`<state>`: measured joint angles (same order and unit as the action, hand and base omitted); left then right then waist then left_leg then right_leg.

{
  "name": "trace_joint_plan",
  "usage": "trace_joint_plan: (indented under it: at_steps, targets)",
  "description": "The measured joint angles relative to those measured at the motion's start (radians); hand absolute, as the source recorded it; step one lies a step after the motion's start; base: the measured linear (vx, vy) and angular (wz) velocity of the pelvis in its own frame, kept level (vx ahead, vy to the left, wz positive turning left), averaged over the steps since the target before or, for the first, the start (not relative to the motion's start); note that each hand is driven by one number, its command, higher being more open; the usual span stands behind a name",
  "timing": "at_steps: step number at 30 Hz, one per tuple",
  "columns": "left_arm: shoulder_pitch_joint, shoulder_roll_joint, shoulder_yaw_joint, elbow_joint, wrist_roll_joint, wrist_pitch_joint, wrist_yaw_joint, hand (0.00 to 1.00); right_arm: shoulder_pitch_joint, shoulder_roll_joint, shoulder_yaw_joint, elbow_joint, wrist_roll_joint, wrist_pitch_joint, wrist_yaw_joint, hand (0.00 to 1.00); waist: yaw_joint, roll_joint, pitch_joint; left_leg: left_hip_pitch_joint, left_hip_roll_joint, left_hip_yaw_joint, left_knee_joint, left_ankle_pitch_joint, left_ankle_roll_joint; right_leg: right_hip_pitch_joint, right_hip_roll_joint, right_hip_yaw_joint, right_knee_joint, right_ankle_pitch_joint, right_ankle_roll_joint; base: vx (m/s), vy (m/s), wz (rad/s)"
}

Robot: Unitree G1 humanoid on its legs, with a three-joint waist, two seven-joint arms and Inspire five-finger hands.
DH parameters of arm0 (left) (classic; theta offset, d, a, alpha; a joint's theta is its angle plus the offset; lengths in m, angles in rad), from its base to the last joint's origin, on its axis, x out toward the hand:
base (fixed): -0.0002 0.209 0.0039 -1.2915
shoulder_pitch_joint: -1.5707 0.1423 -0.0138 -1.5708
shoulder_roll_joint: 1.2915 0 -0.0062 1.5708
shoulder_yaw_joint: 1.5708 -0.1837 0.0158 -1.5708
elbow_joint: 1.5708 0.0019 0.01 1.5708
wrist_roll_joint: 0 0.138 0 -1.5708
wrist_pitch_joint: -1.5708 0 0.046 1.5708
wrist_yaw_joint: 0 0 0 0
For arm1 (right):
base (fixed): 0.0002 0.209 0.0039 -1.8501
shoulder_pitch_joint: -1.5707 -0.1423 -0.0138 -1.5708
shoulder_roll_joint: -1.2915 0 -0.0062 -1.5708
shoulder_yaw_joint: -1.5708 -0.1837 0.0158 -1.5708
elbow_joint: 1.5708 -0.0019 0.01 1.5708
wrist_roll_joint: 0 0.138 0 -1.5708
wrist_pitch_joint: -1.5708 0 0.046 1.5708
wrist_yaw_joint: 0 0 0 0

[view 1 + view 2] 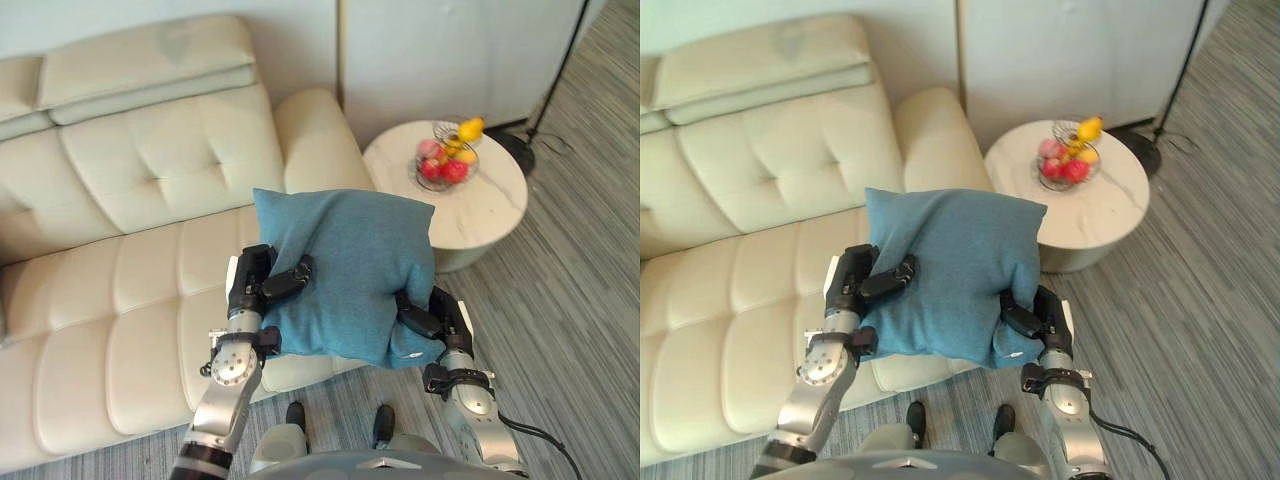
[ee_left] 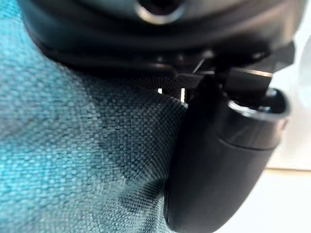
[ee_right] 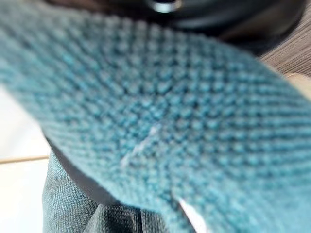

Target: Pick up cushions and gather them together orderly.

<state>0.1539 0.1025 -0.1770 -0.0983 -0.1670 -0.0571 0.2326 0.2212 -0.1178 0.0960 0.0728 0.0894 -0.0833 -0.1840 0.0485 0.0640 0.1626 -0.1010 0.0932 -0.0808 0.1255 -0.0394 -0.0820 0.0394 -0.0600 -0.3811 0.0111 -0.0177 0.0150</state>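
Cushion in teal is clamped between left hand and right hand, thumbs curled over its fabric.

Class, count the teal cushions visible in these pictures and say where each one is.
1. The teal cushion is held up between the left robot hand and the right robot hand, in front of the sofa. More may lie out of view.

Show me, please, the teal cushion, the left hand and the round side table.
teal cushion (image 1: pixel 350 270): left eye view, middle of its front face.
left hand (image 1: pixel 250 285): left eye view, back of the hand.
round side table (image 1: pixel 490 210): left eye view, bare part of its top.
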Motion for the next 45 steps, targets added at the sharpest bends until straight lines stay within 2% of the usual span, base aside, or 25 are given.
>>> trace_joint_plan:
  at_steps: [1, 2, 3, 5, 6, 7, 10, 14, 16, 17, 18, 20, 21, 23, 26, 28, 29, 31, 33, 35, 37, 38, 41, 42, 45]
  targets:
    - [0.002, 0.000, 0.000, -0.009, 0.000, -0.001, 0.004, 0.00, -0.005, -0.002, -0.002, -0.015, -0.019, 0.000, -0.007, 0.00, 0.007, 0.005, -0.010, -0.020, 0.000, -0.008, -0.002, 0.004, -0.003, -0.016, -0.010, -0.025, 0.028, -0.013, -0.003, -0.15, 0.005, 0.96]
    - [0.004, -0.001, 0.000, -0.013, -0.001, -0.006, 0.008, 0.00, -0.020, 0.000, -0.009, -0.022, -0.044, 0.000, -0.018, 0.00, 0.010, 0.010, -0.030, -0.041, 0.009, 0.029, -0.016, -0.010, 0.048, -0.035, -0.022, -0.063, 0.049, -0.019, -0.001, -0.12, 0.004, 0.71]
    - [0.004, -0.001, -0.002, -0.012, -0.001, -0.006, 0.009, 0.00, -0.023, 0.002, -0.015, -0.022, -0.053, 0.000, -0.020, 0.00, 0.008, 0.009, -0.037, -0.048, 0.016, 0.067, -0.019, -0.015, 0.070, -0.038, -0.029, -0.077, 0.049, -0.019, -0.001, -0.07, 0.015, 1.03]
    - [0.002, -0.021, -0.034, -0.012, -0.018, -0.015, 0.009, 0.00, -0.049, -0.011, -0.051, -0.021, -0.069, 0.001, -0.042, 0.00, -0.001, 0.012, -0.054, -0.071, 0.072, 0.282, 0.017, -0.033, 0.115, -0.040, -0.080, -0.148, 0.065, -0.018, 0.002, -0.02, 0.071, 0.95]
    - [0.002, -0.023, -0.045, -0.012, -0.022, -0.015, 0.010, 0.00, -0.053, -0.011, -0.061, -0.020, -0.069, 0.002, -0.046, 0.00, -0.001, 0.019, -0.059, -0.076, 0.089, 0.321, 0.037, -0.016, 0.133, -0.040, -0.084, -0.158, 0.076, -0.021, 0.006, 0.00, 0.106, 0.58]
    - [0.001, -0.026, -0.065, -0.011, -0.023, -0.016, 0.010, 0.00, -0.054, -0.014, -0.079, -0.019, -0.070, 0.004, -0.052, 0.00, -0.005, 0.035, -0.070, -0.079, 0.109, 0.360, 0.051, 0.061, 0.122, -0.038, -0.084, -0.172, 0.098, -0.037, 0.030, 0.00, 0.157, 0.58]
    - [-0.002, -0.020, -0.099, -0.008, -0.047, -0.024, 0.009, 0.00, -0.057, -0.013, -0.110, -0.008, -0.078, 0.006, -0.062, 0.00, -0.014, 0.025, -0.090, -0.055, 0.059, 0.354, -0.048, 0.102, 0.055, -0.036, -0.130, -0.217, 0.115, -0.036, 0.048, 0.02, 0.184, 0.54]
    - [-0.002, -0.012, -0.127, 0.023, -0.069, -0.030, 0.002, 0.00, -0.057, 0.008, -0.144, 0.020, -0.090, 0.013, -0.063, 0.00, -0.027, 0.021, -0.095, 0.003, -0.014, 0.310, -0.204, 0.181, 0.075, -0.009, -0.175, -0.275, 0.111, -0.018, 0.078, 0.00, 0.169, 0.47]
    - [-0.001, -0.013, -0.135, 0.080, -0.080, -0.030, -0.018, 0.00, -0.057, 0.014, -0.152, 0.067, -0.089, 0.035, -0.063, 0.00, -0.031, 0.018, -0.093, 0.019, -0.071, 0.284, -0.195, 0.163, 0.097, -0.012, -0.267, -0.291, 0.230, -0.035, 0.095, 0.02, 0.239, 0.51]
    - [0.000, -0.013, -0.135, 0.099, -0.080, -0.030, -0.024, 0.00, -0.058, 0.014, -0.152, 0.086, -0.089, 0.040, -0.063, 0.00, -0.031, 0.013, -0.089, 0.021, -0.089, 0.283, -0.180, 0.147, 0.114, -0.040, -0.312, -0.279, 0.326, -0.046, 0.079, 0.03, 0.350, 0.40]
    - [0.004, -0.006, -0.133, 0.116, -0.086, -0.029, -0.033, 0.00, -0.058, 0.021, -0.149, 0.114, -0.089, 0.051, -0.061, 0.00, -0.031, 0.004, -0.083, 0.032, -0.116, 0.282, -0.161, 0.125, 0.135, -0.079, -0.378, -0.249, 0.462, -0.047, 0.028, 0.02, 0.315, 0.22]
    - [0.026, 0.005, -0.129, 0.120, -0.099, -0.029, -0.037, 0.00, -0.058, 0.034, -0.142, 0.148, -0.089, 0.063, -0.051, 0.00, -0.035, -0.007, -0.072, 0.050, -0.128, 0.269, -0.142, 0.101, 0.159, -0.137, -0.410, -0.160, 0.590, -0.018, -0.065, 0.01, 0.201, 0.24]
    - [0.043, 0.016, -0.123, 0.123, -0.099, -0.029, -0.037, 0.00, -0.056, 0.054, -0.135, 0.163, -0.088, 0.065, -0.040, 0.00, -0.051, -0.004, -0.067, 0.050, -0.118, 0.236, -0.139, 0.093, 0.168, -0.166, -0.338, -0.061, 0.615, -0.093, -0.010, 0.02, 0.099, 0.38]
    - [0.048, 0.022, -0.117, 0.123, -0.099, -0.029, -0.038, 0.00, -0.057, 0.063, -0.125, 0.162, -0.088, 0.065, -0.035, 0.00, -0.059, -0.006, -0.058, 0.051, -0.112, 0.219, -0.152, 0.093, 0.172, -0.189, -0.249, -0.003, 0.607, -0.146, 0.018, 0.02, 0.041, 0.41]
    - [0.049, 0.030, -0.127, 0.123, -0.099, -0.029, -0.074, 0.00, -0.057, 0.059, -0.091, 0.160, -0.088, 0.065, -0.005, 0.00, -0.060, -0.028, -0.050, 0.068, -0.142, 0.213, -0.173, 0.097, 0.176, -0.217, -0.106, 0.011, 0.511, -0.193, 0.003, 0.05, 0.034, 0.27]
    - [0.045, 0.029, -0.163, 0.122, -0.098, -0.030, -0.108, 0.00, -0.057, 0.049, -0.034, 0.159, -0.089, 0.064, 0.015, 0.00, -0.062, -0.046, -0.062, 0.067, -0.183, 0.210, -0.169, 0.094, 0.174, -0.212, -0.091, 0.026, 0.420, -0.203, -0.029, 0.07, -0.008, 0.28]
    - [0.035, 0.010, -0.199, 0.132, -0.098, -0.027, -0.129, 0.00, -0.054, 0.051, -0.006, 0.159, -0.089, 0.066, 0.023, 0.00, -0.068, -0.033, -0.066, 0.060, -0.193, 0.190, -0.155, 0.082, 0.175, -0.200, -0.087, 0.027, 0.382, -0.180, -0.033, 0.10, -0.023, 0.48]
    - [0.054, -0.016, -0.239, 0.122, -0.097, -0.028, -0.156, 0.00, -0.046, 0.070, 0.003, 0.158, -0.089, 0.067, 0.029, 0.00, -0.066, -0.012, -0.071, 0.034, -0.173, 0.181, -0.095, 0.050, 0.158, -0.146, -0.058, -0.001, 0.290, -0.150, -0.026, 0.12, -0.032, 0.31]
    - [0.064, -0.034, -0.242, 0.124, -0.097, -0.028, -0.176, 0.00, -0.038, 0.103, 0.006, 0.118, -0.089, 0.067, 0.029, 0.00, -0.061, -0.028, -0.061, -0.001, -0.146, 0.210, 0.057, -0.015, 0.115, -0.081, -0.038, -0.011, 0.230, -0.131, -0.031, 0.13, -0.054, 0.00]
    - [0.067, -0.053, -0.233, 0.122, -0.097, -0.029, -0.179, 0.00, 0.006, 0.098, 0.015, 0.016, -0.089, 0.066, 0.026, 0.00, -0.051, -0.026, -0.058, -0.098, -0.080, 0.290, 0.363, -0.106, 0.088, 0.001, -0.010, -0.005, 0.178, -0.130, -0.031, 0.14, -0.025, -0.12]
    - [0.068, -0.051, -0.229, 0.120, -0.097, -0.029, -0.177, 0.00, 0.017, 0.099, 0.017, -0.013, -0.089, 0.066, 0.026, 0.00, -0.042, -0.027, -0.057, -0.136, -0.035, 0.324, 0.496, -0.149, 0.109, 0.020, -0.006, 0.013, 0.166, -0.133, -0.035, 0.14, 0.040, -0.41]
    - [0.069, -0.052, -0.227, 0.121, -0.097, -0.029, -0.174, 0.00, 0.020, 0.100, 0.019, -0.037, -0.089, 0.066, 0.021, 0.00, -0.026, -0.024, -0.058, -0.162, 0.025, 0.316, 0.529, -0.183, 0.106, 0.021, -0.001, 0.049, 0.164, -0.135, -0.036, 0.15, 0.106, -0.62]
    - [0.069, -0.052, -0.232, 0.121, -0.096, -0.029, -0.174, 0.00, 0.016, 0.105, 0.012, -0.040, -0.089, 0.064, 0.004, 0.00, -0.021, -0.021, -0.059, -0.148, 0.056, 0.196, 0.360, -0.166, 0.076, 0.017, -0.016, 0.102, 0.169, -0.137, -0.013, 0.19, 0.217, -0.58]
    - [0.070, -0.059, -0.234, 0.121, -0.095, -0.029, -0.172, 0.00, 0.017, 0.103, 0.003, -0.038, -0.089, 0.064, -0.003, 0.00, -0.021, 0.001, -0.067, -0.114, 0.075, 0.128, 0.216, -0.051, 0.012, 0.011, -0.013, 0.128, 0.177, -0.147, 0.018, 0.15, 0.222, -0.38]
    - [0.063, -0.028, -0.239, 0.123, -0.094, -0.027, -0.156, 0.00, 0.019, 0.133, -0.027, -0.006, -0.088, 0.064, -0.017, 0.00, -0.037, -0.055, -0.069, -0.065, 0.011, 0.164, 0.158, -0.038, 0.008, 0.018, -0.073, 0.190, 0.148, -0.141, 0.043, 0.19, 0.263, -0.23]
